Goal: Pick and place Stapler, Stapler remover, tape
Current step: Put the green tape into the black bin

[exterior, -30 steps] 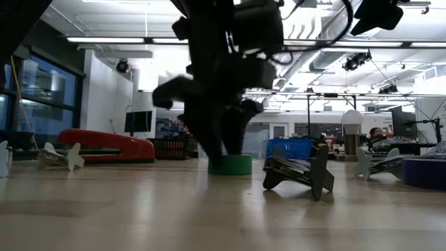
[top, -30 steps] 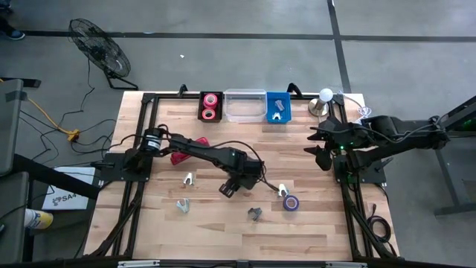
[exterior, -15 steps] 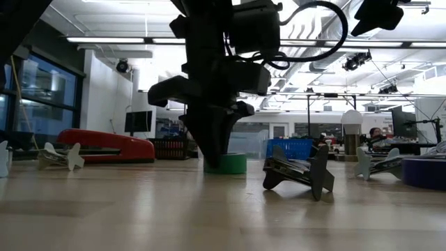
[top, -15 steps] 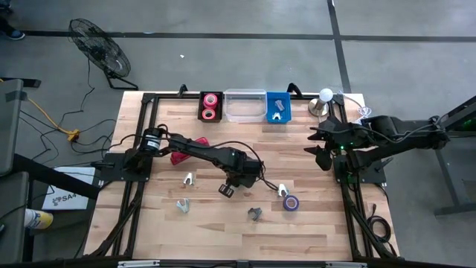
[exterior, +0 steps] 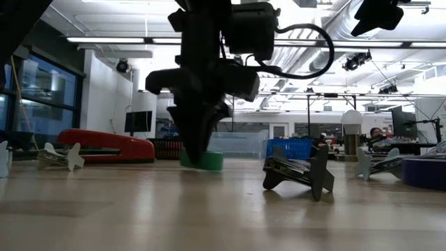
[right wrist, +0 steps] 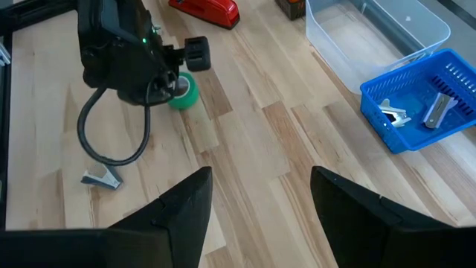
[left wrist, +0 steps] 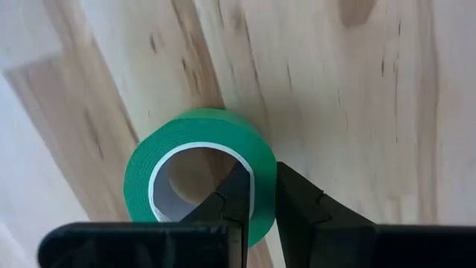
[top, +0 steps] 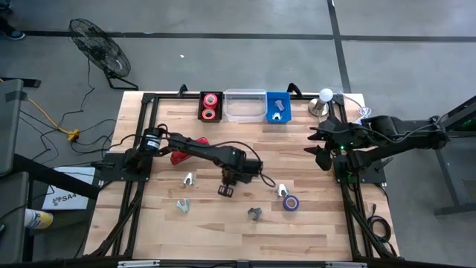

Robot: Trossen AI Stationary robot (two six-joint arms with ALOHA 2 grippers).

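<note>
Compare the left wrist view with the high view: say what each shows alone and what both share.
Left wrist only: the left gripper, jaws shut on the wall of the green tape, one inside the roll, one outside. High view only: the red stapler, the blue bin, the clear bin, the purple tape and the waiting right gripper. Both: the wooden table.

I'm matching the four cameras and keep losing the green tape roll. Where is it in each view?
High view: hidden under the left gripper.
Low view: green tape roll mid-table, behind that gripper.
Left wrist view: centre, one finger inside its core.
Right wrist view: upper left.
Shared landmark: the red stapler.
</note>
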